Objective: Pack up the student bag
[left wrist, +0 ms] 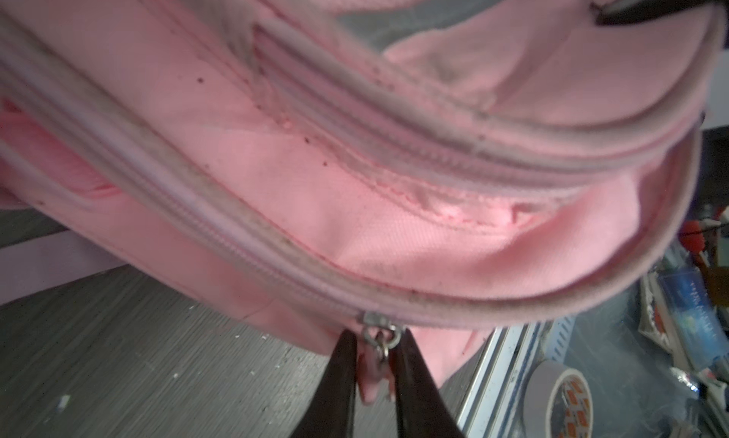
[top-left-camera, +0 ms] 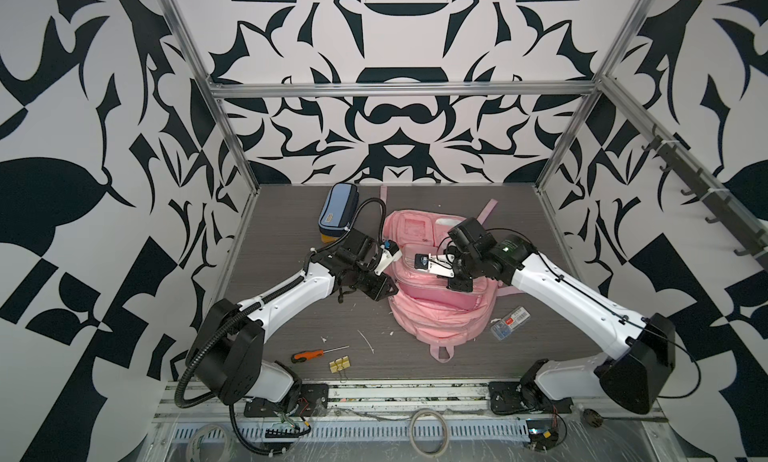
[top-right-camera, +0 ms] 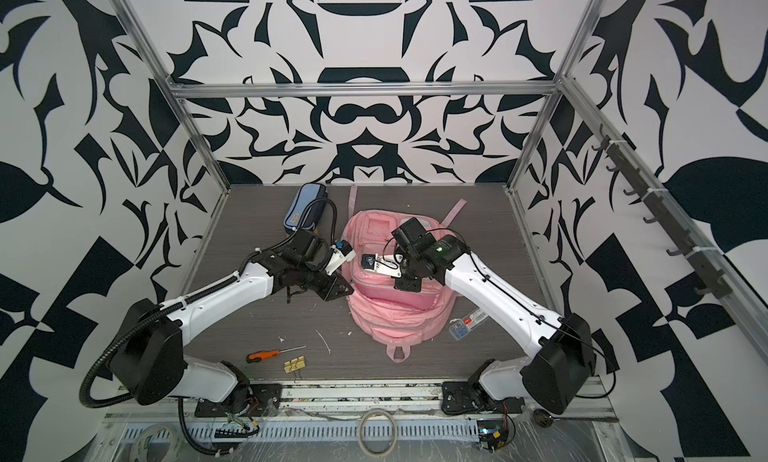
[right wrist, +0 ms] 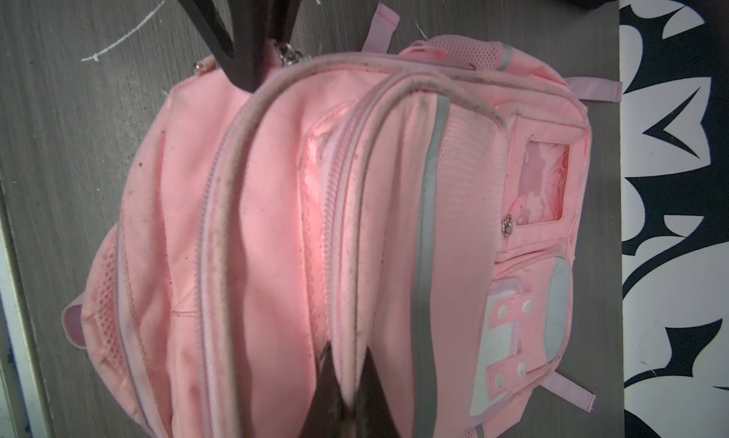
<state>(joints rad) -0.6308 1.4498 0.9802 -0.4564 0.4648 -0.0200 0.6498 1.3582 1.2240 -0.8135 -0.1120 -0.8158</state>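
Note:
The pink student bag [top-left-camera: 432, 314] [top-right-camera: 395, 314] lies flat in the middle of the grey table, straps toward the back wall. My left gripper [top-left-camera: 392, 291] [left wrist: 374, 349] is at the bag's left side. Its two black fingers are closed on a pink zipper pull [left wrist: 374, 373], which hangs from the metal slider [left wrist: 372, 319] of a long zip. My right gripper [top-left-camera: 455, 287] [right wrist: 349, 361] is over the bag's upper middle, shut on the piped pink rim of a pocket opening on the student bag [right wrist: 276, 219]. That rim is lifted into a ridge, and the left fingers [right wrist: 236, 53] show at another zip of the bag.
A blue pencil case [top-left-camera: 338, 212] lies at the back left, just behind the left arm. An orange-handled screwdriver [top-left-camera: 307, 356] and binder clips [top-left-camera: 340, 364] lie at the front left. A clear labelled box [top-left-camera: 509, 322] sits right of the bag, under the right arm. A tape roll [top-left-camera: 428, 431] lies off the table's front.

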